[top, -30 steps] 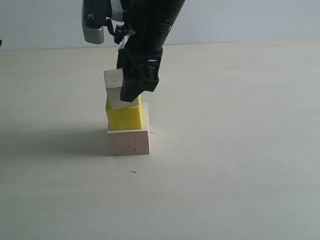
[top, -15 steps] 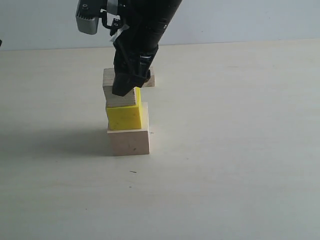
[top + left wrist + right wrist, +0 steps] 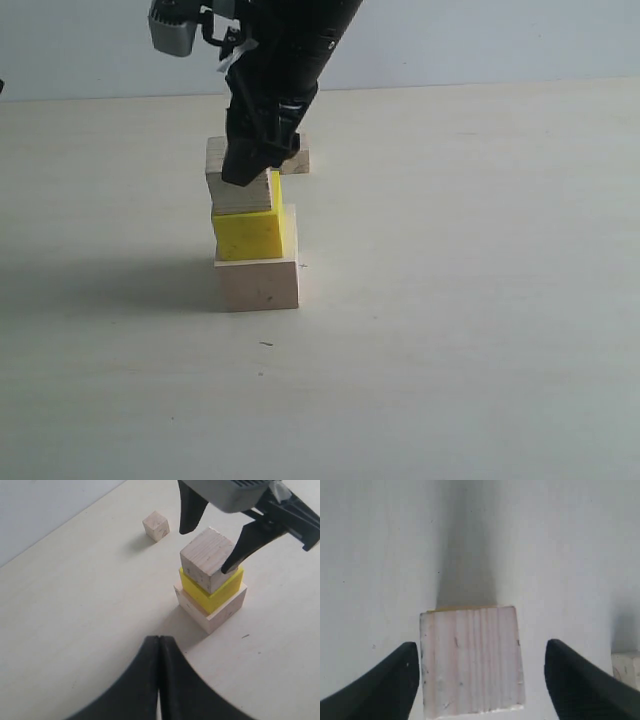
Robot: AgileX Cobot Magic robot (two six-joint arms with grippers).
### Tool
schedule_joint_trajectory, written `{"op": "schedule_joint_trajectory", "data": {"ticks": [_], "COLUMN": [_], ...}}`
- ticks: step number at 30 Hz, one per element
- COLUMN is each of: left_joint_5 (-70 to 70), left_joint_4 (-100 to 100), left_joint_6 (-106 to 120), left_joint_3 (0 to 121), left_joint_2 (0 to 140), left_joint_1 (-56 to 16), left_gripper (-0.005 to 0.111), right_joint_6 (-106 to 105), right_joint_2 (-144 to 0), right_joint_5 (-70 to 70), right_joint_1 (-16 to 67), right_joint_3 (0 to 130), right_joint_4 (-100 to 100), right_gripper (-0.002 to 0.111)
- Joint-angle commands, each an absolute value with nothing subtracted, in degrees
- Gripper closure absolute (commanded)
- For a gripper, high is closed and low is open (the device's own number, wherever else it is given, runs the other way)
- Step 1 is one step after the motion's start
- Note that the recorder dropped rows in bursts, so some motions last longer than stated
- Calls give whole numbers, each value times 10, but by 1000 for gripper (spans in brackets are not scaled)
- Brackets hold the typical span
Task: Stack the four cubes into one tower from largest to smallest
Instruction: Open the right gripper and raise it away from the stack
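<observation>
Pale, matt table top [image 3: 480, 330], the largest item; it bears every cube we list below.

Black right arm, coming down from above the stack. Its right gripper [image 3: 481, 644] is spread wide, one finger on each side of the medium cube. In the right wrist view we see bare table between one finger and the cube; the other finger stands just beside it, and we cannot tell whether it touches.

Left gripper [image 3: 159, 642], black, jaws pressed together with nothing between them, held off to one side of the stack.

Large bare-wood cube [image 3: 258, 284], resting on the table as the base.

Yellow cube [image 3: 246, 234], on the large cube, set toward the left edge in the exterior view.

Medium wood cube [image 3: 220, 195], layered edge, on the yellow cube, overhanging slightly on the left.

Small wood cube [image 3: 298, 160], on the table beyond the stack, apart from it, not yet stacked.
</observation>
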State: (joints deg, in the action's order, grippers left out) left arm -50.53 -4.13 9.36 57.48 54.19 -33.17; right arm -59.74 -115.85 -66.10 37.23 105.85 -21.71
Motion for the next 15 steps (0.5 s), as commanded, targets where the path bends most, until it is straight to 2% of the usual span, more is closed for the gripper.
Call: {"op": "schedule_joint_trajectory", "data": {"ticks": [1, 9, 11, 15], "left_joint_5": [-502, -497, -489, -456], "left_joint_4": [-43, -43, -43, -44], "left_joint_6": [94, 94, 94, 93], "left_joint_3": [573, 573, 573, 573], "left_joint_2": [540, 540, 540, 544], "left_joint_1": [-331, -331, -331, -331], "left_gripper": [107, 107, 107, 107], "right_joint_6": [-587, -551, -534, -481], "right_joint_2": [-1125, -1079, -1068, -1047], "right_joint_5": [-660, -655, -643, -608], "right_joint_1": [374, 374, 374, 374], "right_joint_3": [1062, 1062, 1062, 1062], "right_joint_4": [-225, -221, -221, -218], "right_gripper": [41, 43, 51, 77]}}
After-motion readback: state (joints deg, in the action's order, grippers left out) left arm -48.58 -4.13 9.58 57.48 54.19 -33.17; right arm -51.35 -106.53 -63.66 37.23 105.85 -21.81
